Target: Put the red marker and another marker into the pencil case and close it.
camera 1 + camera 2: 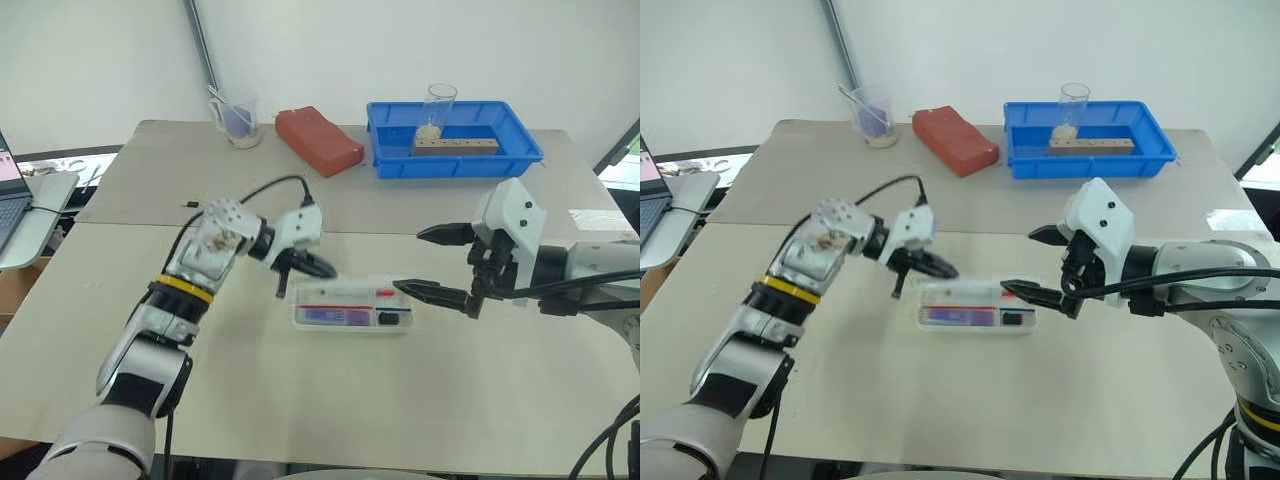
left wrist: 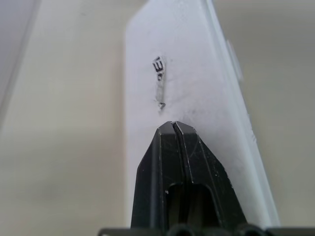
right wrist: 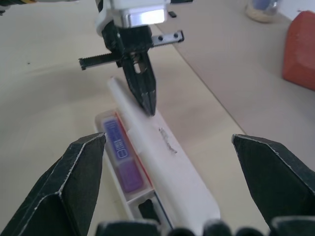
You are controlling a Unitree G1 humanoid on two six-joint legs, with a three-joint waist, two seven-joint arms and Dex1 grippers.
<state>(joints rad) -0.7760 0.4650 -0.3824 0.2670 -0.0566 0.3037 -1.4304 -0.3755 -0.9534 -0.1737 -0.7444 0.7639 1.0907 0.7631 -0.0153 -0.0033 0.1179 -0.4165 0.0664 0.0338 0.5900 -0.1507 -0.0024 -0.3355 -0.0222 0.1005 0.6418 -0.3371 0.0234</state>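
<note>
Both markers lie in the pencil case. The closed left gripper, empty, presses its half-raised lid at the case's nine o'clock end; the right gripper gapes wide, empty. Next: push the lid flat.

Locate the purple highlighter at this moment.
The purple highlighter lies inside the pencil case, mid-table between both grippers, beside the red marker.

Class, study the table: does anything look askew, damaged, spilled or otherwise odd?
Nothing spilled or damaged. One thing stands out: the pencil case lid is raised at a tilt, not shut, so the purple highlighter and the red marker show inside. The shut left gripper tip rests on that lid; the right gripper is open beside the case.
</note>
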